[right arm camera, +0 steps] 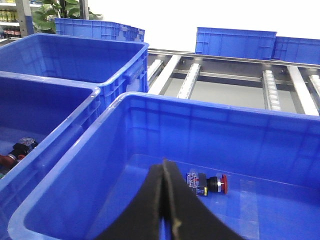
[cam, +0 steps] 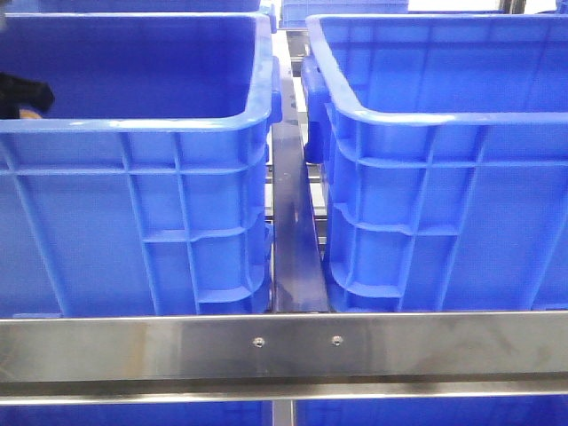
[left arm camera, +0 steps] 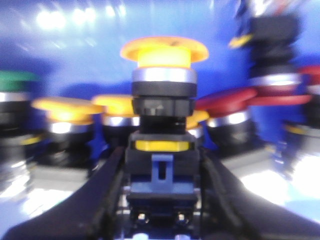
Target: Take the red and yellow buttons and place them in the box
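1. Yellow-capped push-button with black body and blue clip (left arm camera: 162,125) sits clamped between the left gripper (left arm camera: 162,200) fingers, above a heap of red and yellow buttons (left arm camera: 227,107), apparently to clear them.
2. Right gripper (right arm camera: 167,200), pressed closed and empty, hangs over the right blue plastic crate (right arm camera: 210,107), where one red button (right arm camera: 209,183) already lies.

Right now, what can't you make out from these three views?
- Front view: both crates' contents, hidden by their near walls; the left arm shows only as a dark bit at the edge.
- Left wrist: buttons behind the held yellow button are blurred; count unclear.
- Right wrist: the red button is too small for detail; the shut right gripper covers the floor beneath.
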`<state>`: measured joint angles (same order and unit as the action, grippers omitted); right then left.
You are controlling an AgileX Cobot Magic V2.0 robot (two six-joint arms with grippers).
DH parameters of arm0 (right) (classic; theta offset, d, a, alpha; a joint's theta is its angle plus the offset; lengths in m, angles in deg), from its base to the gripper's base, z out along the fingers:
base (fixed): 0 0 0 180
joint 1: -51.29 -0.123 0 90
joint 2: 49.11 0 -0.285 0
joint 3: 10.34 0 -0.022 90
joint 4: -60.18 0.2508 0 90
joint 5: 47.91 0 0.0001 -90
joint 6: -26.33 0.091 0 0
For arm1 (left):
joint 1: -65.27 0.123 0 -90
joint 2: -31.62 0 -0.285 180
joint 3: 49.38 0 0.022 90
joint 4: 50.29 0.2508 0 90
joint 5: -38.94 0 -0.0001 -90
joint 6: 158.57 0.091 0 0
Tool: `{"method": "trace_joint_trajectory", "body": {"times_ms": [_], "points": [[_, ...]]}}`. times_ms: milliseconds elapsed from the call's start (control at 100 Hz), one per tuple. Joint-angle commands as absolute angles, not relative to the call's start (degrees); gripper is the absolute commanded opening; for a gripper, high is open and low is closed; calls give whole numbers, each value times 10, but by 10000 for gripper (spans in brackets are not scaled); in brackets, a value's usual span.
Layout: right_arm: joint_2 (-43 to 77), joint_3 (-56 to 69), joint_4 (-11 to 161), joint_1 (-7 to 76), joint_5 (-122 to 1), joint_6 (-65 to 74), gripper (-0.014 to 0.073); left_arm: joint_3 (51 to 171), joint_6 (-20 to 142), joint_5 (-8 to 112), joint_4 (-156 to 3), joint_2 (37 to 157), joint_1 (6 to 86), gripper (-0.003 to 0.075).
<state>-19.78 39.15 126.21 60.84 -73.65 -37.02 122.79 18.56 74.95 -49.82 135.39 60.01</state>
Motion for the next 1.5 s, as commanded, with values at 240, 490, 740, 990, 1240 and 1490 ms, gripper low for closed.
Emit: {"method": "trace_joint_trajectory", "body": {"times_ms": [240, 490, 740, 990, 1240, 1490], "points": [[-194, 378, 1280, 608, -713, -374, -59, 1234, 192, 786, -506, 1221, 591, -19], [-194, 378, 1280, 608, -713, -374, -59, 1204, 196, 817, -506, 1111, 521, -19], [-194, 378, 1280, 608, -713, -374, -59, 1177, 199, 839, -503, 1000, 428, -19], [-194, 378, 1280, 608, -713, -374, -59, 1159, 207, 864, -508, 911, 363, -19], [-194, 378, 1280, 608, -713, -374, -59, 1158, 207, 880, -519, 878, 347, -19], [-194, 378, 1281, 608, -715, -374, -59, 1158, 207, 880, -519, 879, 347, -19]]}}
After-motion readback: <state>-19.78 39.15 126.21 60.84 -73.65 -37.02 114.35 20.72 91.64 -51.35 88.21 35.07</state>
